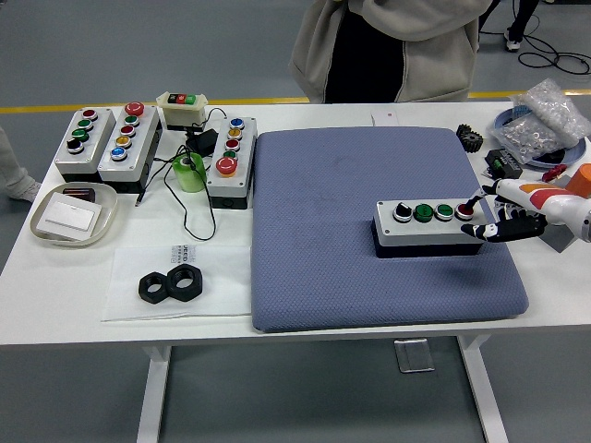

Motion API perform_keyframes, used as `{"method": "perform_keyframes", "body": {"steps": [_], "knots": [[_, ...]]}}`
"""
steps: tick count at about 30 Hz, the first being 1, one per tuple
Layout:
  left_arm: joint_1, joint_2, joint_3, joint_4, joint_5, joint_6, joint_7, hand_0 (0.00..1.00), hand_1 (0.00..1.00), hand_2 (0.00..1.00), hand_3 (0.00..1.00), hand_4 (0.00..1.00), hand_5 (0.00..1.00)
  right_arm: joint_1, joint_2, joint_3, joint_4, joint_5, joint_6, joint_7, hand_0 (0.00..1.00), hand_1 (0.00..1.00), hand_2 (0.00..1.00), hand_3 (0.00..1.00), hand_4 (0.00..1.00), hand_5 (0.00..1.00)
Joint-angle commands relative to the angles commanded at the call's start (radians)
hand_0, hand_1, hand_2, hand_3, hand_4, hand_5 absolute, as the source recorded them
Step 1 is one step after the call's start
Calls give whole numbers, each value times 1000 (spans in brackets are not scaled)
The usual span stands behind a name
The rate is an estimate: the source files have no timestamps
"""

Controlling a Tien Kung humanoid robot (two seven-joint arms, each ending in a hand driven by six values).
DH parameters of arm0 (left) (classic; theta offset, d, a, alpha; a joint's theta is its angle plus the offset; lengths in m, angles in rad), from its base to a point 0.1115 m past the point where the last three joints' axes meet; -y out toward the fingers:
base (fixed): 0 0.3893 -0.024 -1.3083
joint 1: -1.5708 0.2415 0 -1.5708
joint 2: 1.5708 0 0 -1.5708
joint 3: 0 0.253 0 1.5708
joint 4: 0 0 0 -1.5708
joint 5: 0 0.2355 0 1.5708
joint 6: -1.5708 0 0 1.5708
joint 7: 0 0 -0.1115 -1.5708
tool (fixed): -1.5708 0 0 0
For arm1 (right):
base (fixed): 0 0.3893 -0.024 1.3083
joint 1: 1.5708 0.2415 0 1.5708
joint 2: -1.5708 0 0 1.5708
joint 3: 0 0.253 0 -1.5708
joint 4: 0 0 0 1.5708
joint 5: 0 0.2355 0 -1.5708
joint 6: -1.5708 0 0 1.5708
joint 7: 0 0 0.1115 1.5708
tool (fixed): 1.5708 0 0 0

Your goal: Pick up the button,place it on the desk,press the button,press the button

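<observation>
Landmark: blue mat point(369, 231) on the white worktop point(55, 277). Far left of the mat: shallow tray point(72, 215) with a card in it. Behind the tray, two grey button boxes point(103, 141) side by side, a small cream box point(184, 109) with three buttons, a green tape roll point(189, 172) and a third grey box point(230, 161) right at the mat's left edge. Two black hex nuts point(171, 283) sit on a clear sheet with a printed label, too small to read. On the mat's right half: the four-button box point(431, 223), with buttons white/black, green, green, red. The right hand point(503, 224) reaches in past the mat's right edge, fingers partly curled beside the box's right end, one fingertip extended at the red button point(465, 211); holds nothing. Contact unclear. A person stands behind the mat's far edge.
</observation>
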Motion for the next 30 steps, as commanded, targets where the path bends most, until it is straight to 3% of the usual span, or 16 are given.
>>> {"method": "perform_keyframes", "body": {"steps": [30], "knots": [[-3,1,4,0,-6,-1,-2,740,855,918,837,652,998,13,8,-38,-16,1,20,-18,196,106,197,759,745,648]]}}
